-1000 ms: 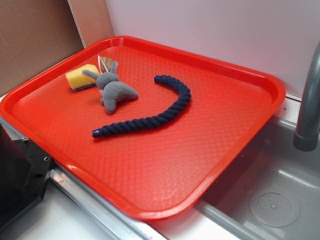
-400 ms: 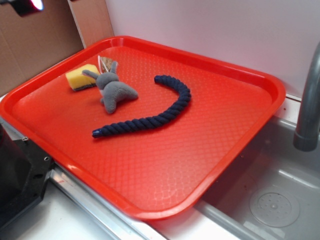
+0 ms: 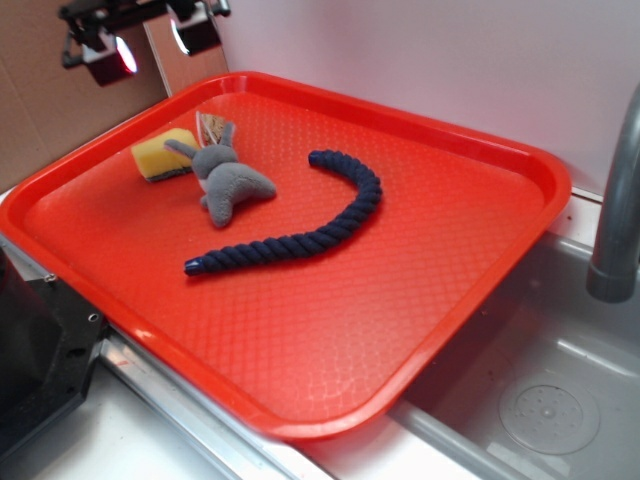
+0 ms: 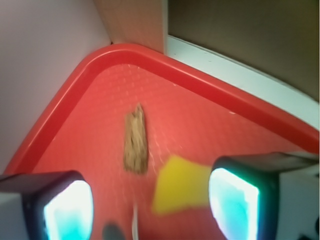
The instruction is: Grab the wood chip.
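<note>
One target: the wood chip (image 4: 136, 139) lay flat at the tray's (image 3: 520, 160) ten o'clock corner.
End effector (image 3: 155, 45) hovered above, jaws spread; thin, light, brittle flake, so pinch across its narrow width.

end effector (image 3: 146, 47) | top-left of exterior view, only fingertips in frame | jaws spread wide | nothing between fingers (image 4: 65, 207) | wrist view: both pads at bottom edge, pointing down, contacting nothing
</note>
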`<state>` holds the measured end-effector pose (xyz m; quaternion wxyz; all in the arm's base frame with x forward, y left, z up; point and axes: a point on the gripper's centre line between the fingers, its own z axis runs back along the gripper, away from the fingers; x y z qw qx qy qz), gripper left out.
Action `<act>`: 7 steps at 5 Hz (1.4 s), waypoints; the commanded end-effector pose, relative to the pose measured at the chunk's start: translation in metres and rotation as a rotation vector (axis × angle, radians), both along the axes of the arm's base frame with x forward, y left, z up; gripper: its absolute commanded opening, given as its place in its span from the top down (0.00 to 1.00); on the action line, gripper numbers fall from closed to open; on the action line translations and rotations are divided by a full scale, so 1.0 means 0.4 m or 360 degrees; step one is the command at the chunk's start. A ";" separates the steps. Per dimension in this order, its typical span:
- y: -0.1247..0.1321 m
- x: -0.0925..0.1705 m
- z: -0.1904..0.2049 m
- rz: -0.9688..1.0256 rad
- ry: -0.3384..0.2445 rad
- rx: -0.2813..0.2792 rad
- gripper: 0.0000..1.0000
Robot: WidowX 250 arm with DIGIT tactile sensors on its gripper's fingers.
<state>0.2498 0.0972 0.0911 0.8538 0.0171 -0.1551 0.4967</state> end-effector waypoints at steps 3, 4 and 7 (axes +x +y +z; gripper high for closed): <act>0.101 0.070 -0.170 -0.0098 -0.0055 -0.0126 0.00; 0.095 0.075 -0.188 -0.0151 -0.0050 -0.0196 0.00; 0.071 0.056 -0.179 -0.0121 -0.0013 -0.0124 1.00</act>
